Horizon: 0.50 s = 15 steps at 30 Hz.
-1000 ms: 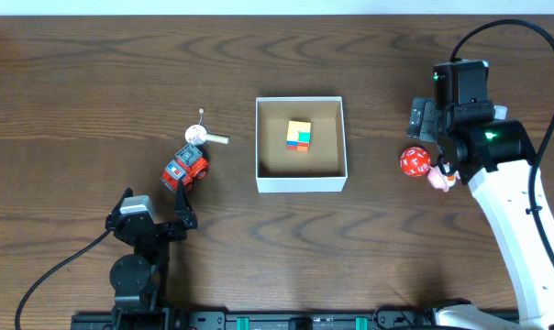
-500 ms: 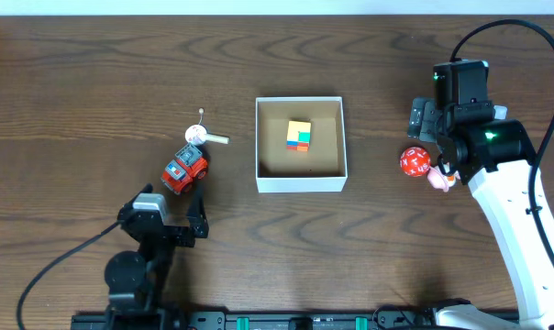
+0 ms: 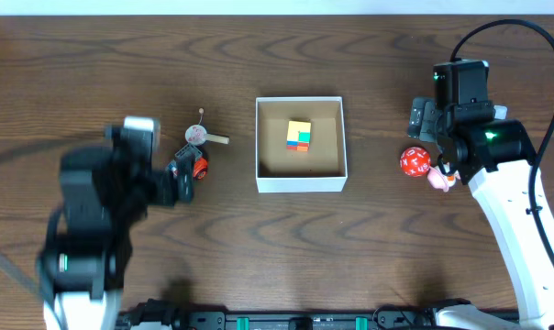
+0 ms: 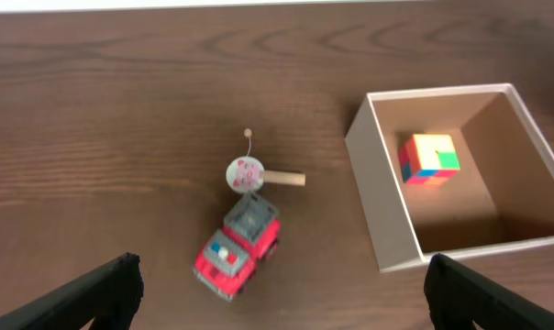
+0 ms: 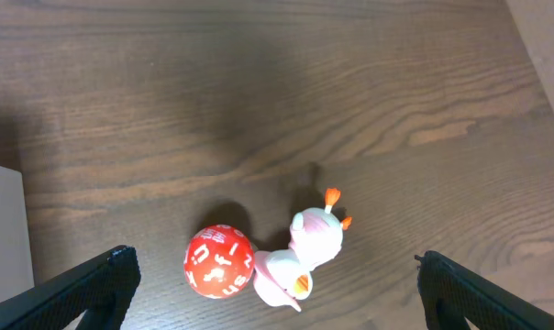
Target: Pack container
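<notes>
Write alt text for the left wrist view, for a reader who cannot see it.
A red toy truck sits on a wooden table, a small round pink toy beyond it. To the right, the container holds a coloured cube.

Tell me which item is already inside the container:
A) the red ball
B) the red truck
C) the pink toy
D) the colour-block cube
D: the colour-block cube sits on the brown floor of the container. The red truck lies on the table to the container's left, and the red ball and pink toy lie to its right.
</notes>
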Tool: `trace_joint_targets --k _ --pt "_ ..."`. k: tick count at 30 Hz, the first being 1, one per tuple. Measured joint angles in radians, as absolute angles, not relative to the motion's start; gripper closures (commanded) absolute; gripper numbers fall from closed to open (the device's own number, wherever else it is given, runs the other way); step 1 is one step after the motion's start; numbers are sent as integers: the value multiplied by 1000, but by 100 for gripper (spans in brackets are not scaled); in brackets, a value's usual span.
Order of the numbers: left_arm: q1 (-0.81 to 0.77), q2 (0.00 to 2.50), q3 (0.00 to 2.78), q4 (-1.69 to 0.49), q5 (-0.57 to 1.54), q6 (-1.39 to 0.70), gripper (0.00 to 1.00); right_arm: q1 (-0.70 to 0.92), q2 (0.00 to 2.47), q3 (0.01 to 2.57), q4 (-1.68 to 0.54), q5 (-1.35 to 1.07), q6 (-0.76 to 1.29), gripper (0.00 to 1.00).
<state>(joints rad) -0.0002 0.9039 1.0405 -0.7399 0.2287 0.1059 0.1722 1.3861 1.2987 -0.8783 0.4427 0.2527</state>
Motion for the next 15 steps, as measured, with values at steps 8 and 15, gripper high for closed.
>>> trace_joint_targets --k 8,15 --pt "0 1184 1074 -703 228 136 2 172 1386 1299 -878 443 253 1" --pt "0 1330 1074 -704 228 233 2 172 1386 1299 -878 443 253 1"
